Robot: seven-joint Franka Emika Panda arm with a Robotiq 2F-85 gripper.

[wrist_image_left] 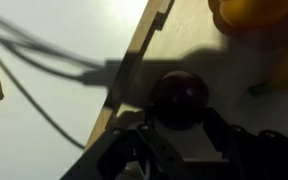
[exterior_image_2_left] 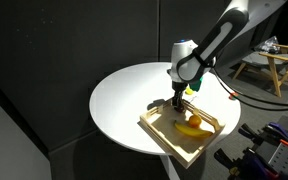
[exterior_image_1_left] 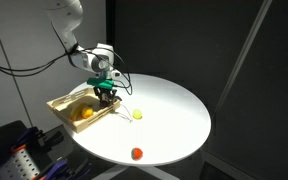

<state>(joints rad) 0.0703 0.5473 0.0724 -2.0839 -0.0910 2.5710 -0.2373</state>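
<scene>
My gripper (wrist_image_left: pixel 179 125) reaches down into a shallow wooden tray (wrist_image_left: pixel 134 70) and is shut on a dark red round fruit (wrist_image_left: pixel 179 98), which sits between the two fingers on the tray floor. In both exterior views the gripper (exterior_image_1_left: pixel 106 95) (exterior_image_2_left: pixel 176 103) stands upright over the table-side part of the tray (exterior_image_1_left: pixel 64 101) (exterior_image_2_left: pixel 170 137), and the red fruit shows below the fingers in the second. A yellow fruit (wrist_image_left: pixel 249 12) (exterior_image_1_left: pixel 84 114) lies further inside the tray, and it looks like a banana (exterior_image_2_left: pixel 189 127).
The tray rests at the edge of a round white table (exterior_image_1_left: pixel 174 120) (exterior_image_2_left: pixel 124 95). A small yellow piece (exterior_image_1_left: pixel 139 114) lies on the table near the tray, and a small red piece (exterior_image_1_left: pixel 137 153) sits by the table's rim. Dark curtains surround the table.
</scene>
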